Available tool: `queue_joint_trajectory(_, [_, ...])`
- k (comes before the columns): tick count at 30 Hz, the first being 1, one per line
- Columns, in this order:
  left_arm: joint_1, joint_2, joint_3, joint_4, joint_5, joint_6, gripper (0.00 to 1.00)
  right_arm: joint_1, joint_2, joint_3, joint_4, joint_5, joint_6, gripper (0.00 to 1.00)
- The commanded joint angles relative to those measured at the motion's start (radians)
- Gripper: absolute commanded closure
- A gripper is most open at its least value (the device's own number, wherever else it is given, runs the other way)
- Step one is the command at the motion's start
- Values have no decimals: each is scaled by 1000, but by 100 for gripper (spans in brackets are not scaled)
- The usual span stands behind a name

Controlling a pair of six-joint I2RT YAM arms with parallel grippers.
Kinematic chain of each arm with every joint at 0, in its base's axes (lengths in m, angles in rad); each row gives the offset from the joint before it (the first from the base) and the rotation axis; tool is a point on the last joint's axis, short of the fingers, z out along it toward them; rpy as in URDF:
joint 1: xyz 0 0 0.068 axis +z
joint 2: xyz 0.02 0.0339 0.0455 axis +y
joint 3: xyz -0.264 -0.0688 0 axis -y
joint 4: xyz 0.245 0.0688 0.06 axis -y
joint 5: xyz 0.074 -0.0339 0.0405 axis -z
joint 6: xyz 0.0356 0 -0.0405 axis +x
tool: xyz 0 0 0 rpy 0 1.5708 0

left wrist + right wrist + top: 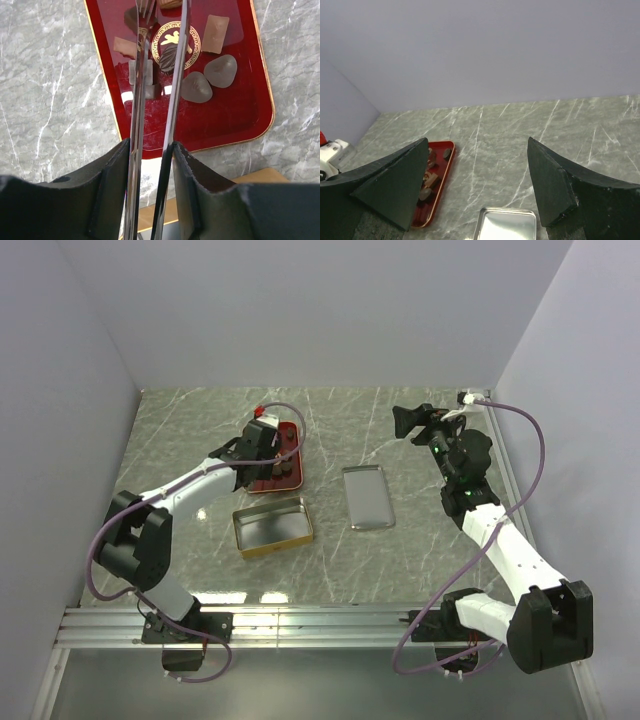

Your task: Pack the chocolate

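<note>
I'm clamping one tongs [172,110] in left claw [150,150], right claw [477,140] gaping empty; counting at least seven chocolate pieces [220,70] on one red tray [230,120], 12 o'clock of tin [274,528], tongs hiding some

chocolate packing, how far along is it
Done: tin open, lid lying beside it. In hand: left gripper holds tongs over the red tray, tips straddling a dark chocolate. Left: every piece, since the tin looks empty. Right gripper is open.
</note>
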Motion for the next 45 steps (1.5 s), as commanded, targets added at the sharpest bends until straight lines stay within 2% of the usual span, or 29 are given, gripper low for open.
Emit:
queue_joint_trajectory(1, [-9, -1, 42, 38, 7, 16, 57, -7, -1, -6, 29, 14, -12, 14])
queue_joint_trajectory(11, [-17, -86, 5, 47, -27, 4, 68, -7, 1, -10, 32, 17, -13, 14])
queue_joint_trajectory(20, [-24, -210, -30, 15, -4, -16, 68, -7, 11, -10, 46, 12, -15, 14])
queue_joint_trajectory(32, [-128, -460, -177, -26, 65, -103, 69, -7, 21, -13, 75, -23, -4, 14])
queue_joint_trajectory(45, [-299, -635, -199, -262, -62, -318, 69, -9, 21, -34, 90, -14, -18, 14])
